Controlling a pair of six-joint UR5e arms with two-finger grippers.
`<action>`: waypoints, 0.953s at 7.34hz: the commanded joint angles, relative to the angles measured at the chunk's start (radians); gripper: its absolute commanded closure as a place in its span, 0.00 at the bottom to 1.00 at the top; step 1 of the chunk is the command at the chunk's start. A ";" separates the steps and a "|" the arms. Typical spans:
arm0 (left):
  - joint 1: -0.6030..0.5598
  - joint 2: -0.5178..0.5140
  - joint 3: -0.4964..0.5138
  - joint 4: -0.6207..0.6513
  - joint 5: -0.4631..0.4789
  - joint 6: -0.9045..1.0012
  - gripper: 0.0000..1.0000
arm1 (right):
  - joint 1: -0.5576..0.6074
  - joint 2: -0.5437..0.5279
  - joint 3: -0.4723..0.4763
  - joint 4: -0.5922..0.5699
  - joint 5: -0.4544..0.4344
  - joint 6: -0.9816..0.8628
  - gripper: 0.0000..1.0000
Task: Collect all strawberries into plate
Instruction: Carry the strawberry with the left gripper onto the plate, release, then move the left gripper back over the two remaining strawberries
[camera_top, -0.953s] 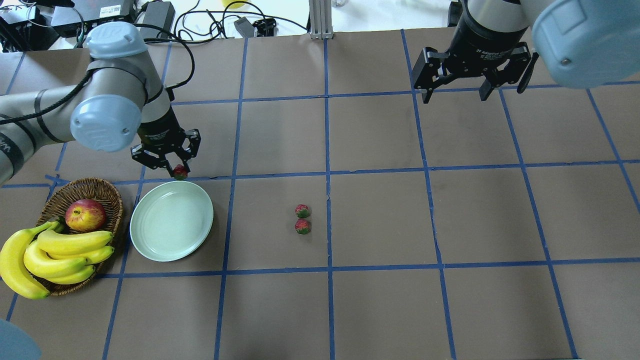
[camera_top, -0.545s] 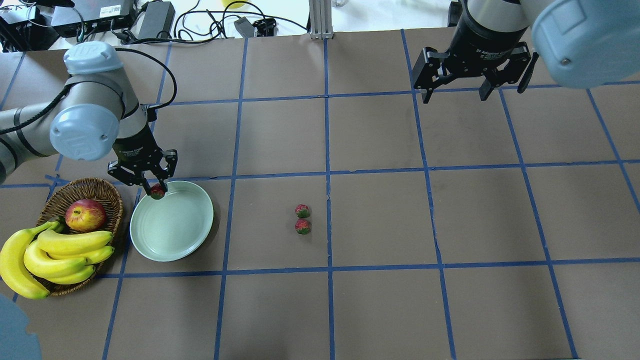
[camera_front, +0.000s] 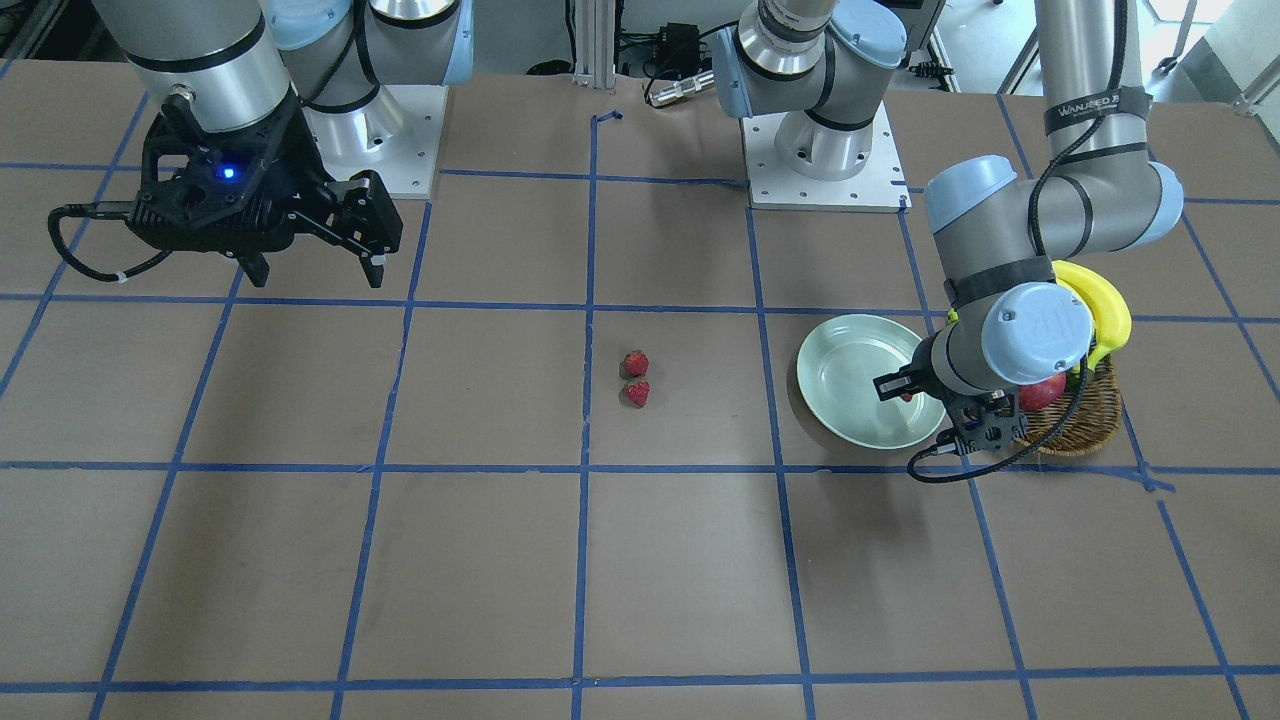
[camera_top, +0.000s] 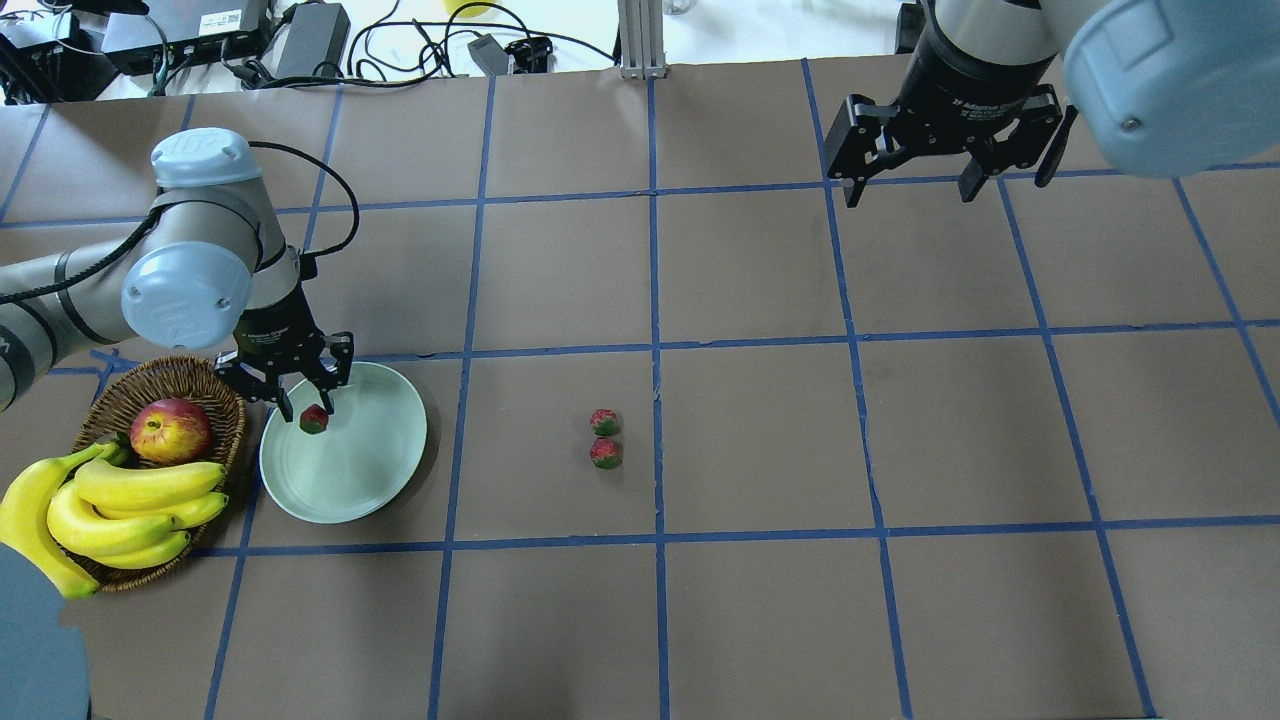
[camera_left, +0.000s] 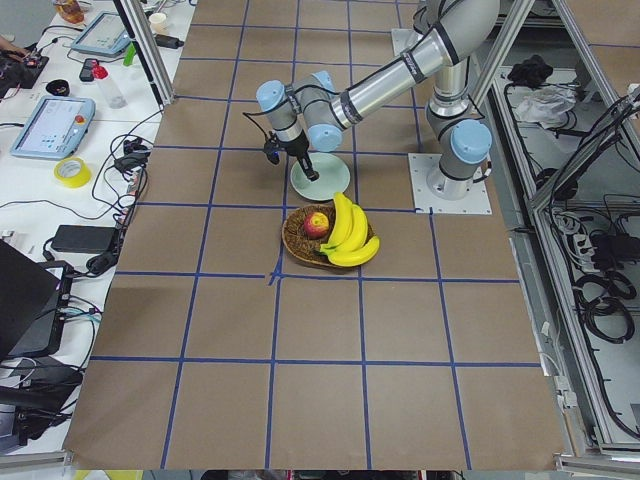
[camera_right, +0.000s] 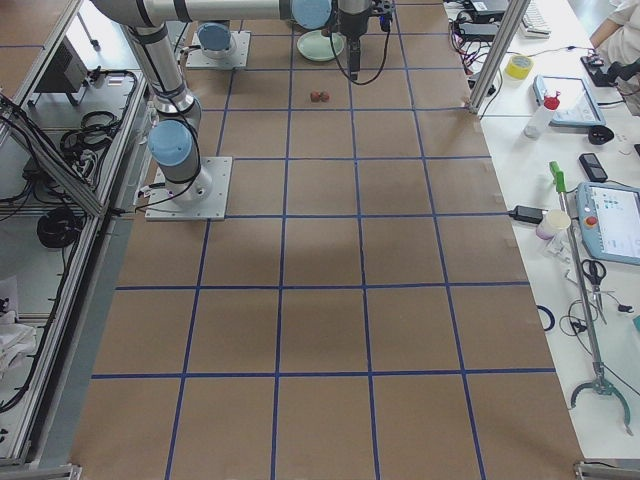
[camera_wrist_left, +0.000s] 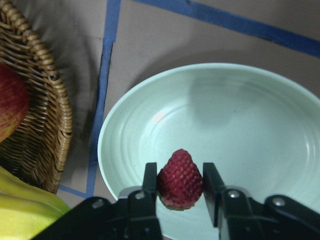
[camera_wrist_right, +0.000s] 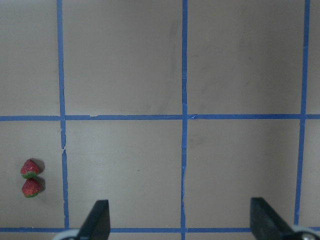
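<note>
Overhead, front — opposed, one table

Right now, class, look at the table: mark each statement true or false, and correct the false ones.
1. The left pincer is shut on a strawberry over the plate. True.
2. All three strawberries lie in the plate. False: none lies in it; the two loose strawberries lie on the table, well apart from the plate.
3. The right pincer is open and empty. True.
4. The apple sits on the plate. False: the apple is in the wicker basket with the bananas.
</note>
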 joint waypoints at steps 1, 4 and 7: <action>0.000 0.012 0.011 0.004 0.001 0.009 0.00 | 0.000 0.000 0.000 0.000 0.000 0.001 0.00; -0.059 0.035 0.119 -0.010 -0.161 -0.020 0.00 | 0.000 0.002 0.000 0.000 0.000 0.001 0.00; -0.248 0.028 0.122 0.007 -0.176 -0.111 0.00 | 0.000 0.002 0.000 0.002 0.000 0.001 0.00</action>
